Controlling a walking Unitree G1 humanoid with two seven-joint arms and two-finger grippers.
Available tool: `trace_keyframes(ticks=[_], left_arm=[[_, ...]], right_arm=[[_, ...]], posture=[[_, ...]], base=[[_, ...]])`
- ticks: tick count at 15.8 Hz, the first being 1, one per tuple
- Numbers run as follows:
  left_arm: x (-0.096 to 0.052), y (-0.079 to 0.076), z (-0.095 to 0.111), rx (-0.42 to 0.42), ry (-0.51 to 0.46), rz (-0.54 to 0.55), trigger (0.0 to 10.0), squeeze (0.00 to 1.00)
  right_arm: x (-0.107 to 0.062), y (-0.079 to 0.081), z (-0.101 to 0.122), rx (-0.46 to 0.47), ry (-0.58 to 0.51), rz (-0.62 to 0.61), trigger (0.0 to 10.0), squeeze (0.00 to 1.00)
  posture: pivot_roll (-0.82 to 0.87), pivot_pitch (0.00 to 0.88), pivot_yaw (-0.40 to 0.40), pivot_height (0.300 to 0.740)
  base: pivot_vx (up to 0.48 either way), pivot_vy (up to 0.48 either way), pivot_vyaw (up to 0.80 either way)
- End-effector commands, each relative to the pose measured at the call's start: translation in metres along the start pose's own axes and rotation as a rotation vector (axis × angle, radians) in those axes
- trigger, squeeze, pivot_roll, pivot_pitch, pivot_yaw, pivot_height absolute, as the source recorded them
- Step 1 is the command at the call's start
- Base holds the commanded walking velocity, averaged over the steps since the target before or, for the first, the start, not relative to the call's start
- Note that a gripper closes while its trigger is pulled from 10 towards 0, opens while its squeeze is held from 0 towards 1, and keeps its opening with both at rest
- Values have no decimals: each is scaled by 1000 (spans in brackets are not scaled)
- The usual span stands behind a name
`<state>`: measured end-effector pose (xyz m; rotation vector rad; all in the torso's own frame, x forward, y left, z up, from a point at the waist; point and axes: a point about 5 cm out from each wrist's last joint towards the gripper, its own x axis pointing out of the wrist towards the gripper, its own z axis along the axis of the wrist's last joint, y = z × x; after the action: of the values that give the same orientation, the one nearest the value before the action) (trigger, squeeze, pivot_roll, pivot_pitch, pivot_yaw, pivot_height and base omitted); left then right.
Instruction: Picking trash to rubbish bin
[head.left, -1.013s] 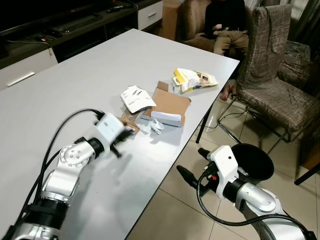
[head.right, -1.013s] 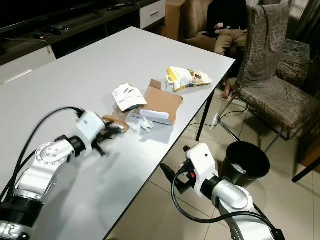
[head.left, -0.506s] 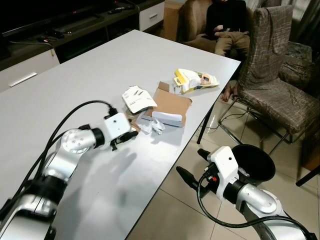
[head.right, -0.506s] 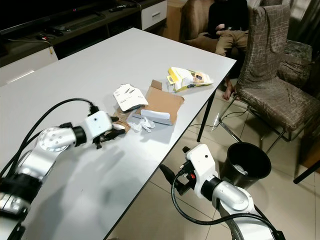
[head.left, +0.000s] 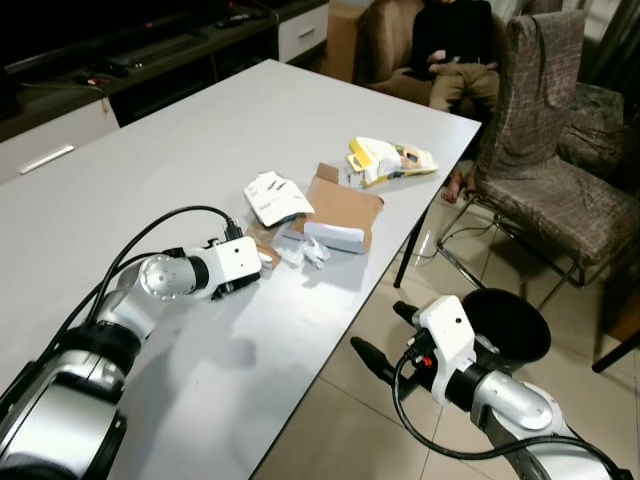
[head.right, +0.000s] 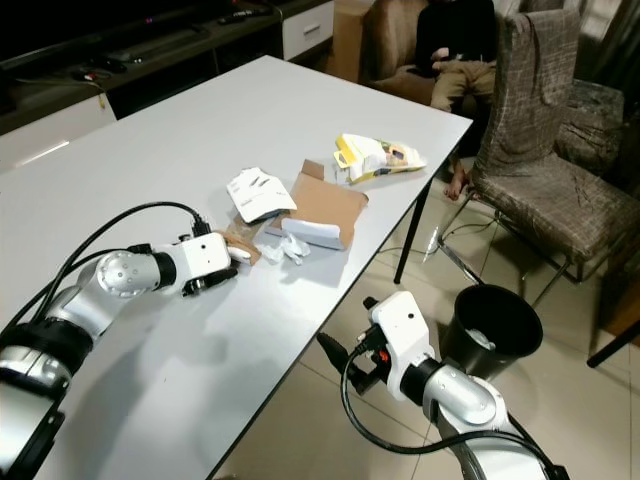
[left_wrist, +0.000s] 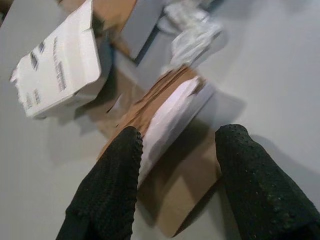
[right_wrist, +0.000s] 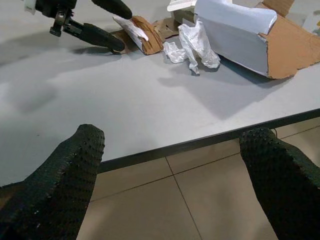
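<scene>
The left pincer (left_wrist: 175, 195) had swung down over the last second from a raised, blurred pose to lie low on the pale grey worktop (head.left: 150, 160), its two black fingers (left_wrist: 112, 190) spread apart on either side of a folded scrap of brown cardboard with a white paper face (left_wrist: 167, 117). In the wrist view the scrap sat in the gap between them, near but not yet clamped. I judged the approach finished and the closing squeeze the step in hand.

From that scrap, at about two o'clock in the head views, lay a crumpled wad of white plastic film (head.left: 303, 255), then an opened brown cardboard box with a white insert (head.left: 338, 215). At twelve o'clock sat a printed white card packet (head.left: 272, 196), and farther off a yellow and white snack bag (head.left: 390, 160).

The right pincer (right_wrist: 175, 165) hung beyond the worktop edge, fingers wide apart and empty, over the tiled floor. The round black rubbish bin (head.left: 510, 325) stood on the floor at four o'clock of the scrap, well apart, so carrying remained.
</scene>
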<state>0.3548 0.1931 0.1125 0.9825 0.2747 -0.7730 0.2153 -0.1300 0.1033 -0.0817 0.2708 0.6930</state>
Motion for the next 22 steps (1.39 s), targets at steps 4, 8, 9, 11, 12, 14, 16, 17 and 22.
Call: trace_keyframes(ticks=[4, 8, 9, 11, 12, 14, 16, 17, 22], left_arm=[[8, 5, 6, 19, 15, 45, 10000, 0], [15, 7, 13, 38, 10, 102, 10000, 0], [17, 5, 13, 43, 15, 101, 10000, 0], [21, 1, 14, 47, 36, 100, 10000, 0], [22, -1, 13, 50, 47, 89, 10000, 0], [23, -3, 12, 57, 56, 77, 9529, 0], [22, -2, 10, 63, 75, 86, 3294, 0], [22, -1, 9, 65, 87, 98, 3373, 0], [23, 2, 8, 59, 110, 141, 1569, 0]], right_arm=[[0, 4, 5, 3, -6, 44, 10000, 0], [1, 8, 4, 8, 5, 79, 10000, 0], [1, 8, 4, 9, 5, 81, 10000, 0], [2, 10, 4, 8, 9, 89, 10000, 0], [2, 11, 4, 8, 10, 94, 10000, 0], [2, 11, 3, 10, 12, 101, 10000, 0], [2, 13, 3, 12, 16, 114, 10000, 0], [2, 13, 3, 13, 15, 115, 10000, 0], [2, 12, 4, 12, 12, 115, 10000, 0]], posture=[[-107, 2, 5, 740], [-107, 0, 6, 740], [-105, 0, 5, 740], [-109, 0, 8, 740], [-109, 0, 11, 740], [-110, 0, 12, 740], [-109, 0, 11, 740], [-109, 0, 11, 740], [-114, 0, 15, 740]], base=[[0, 0, 0], [0, 0, 0], [0, 0, 0], [0, 0, 0], [0, 0, 0], [0, 0, 0], [0, 0, 0], [0, 0, 0], [0, 0, 0]])
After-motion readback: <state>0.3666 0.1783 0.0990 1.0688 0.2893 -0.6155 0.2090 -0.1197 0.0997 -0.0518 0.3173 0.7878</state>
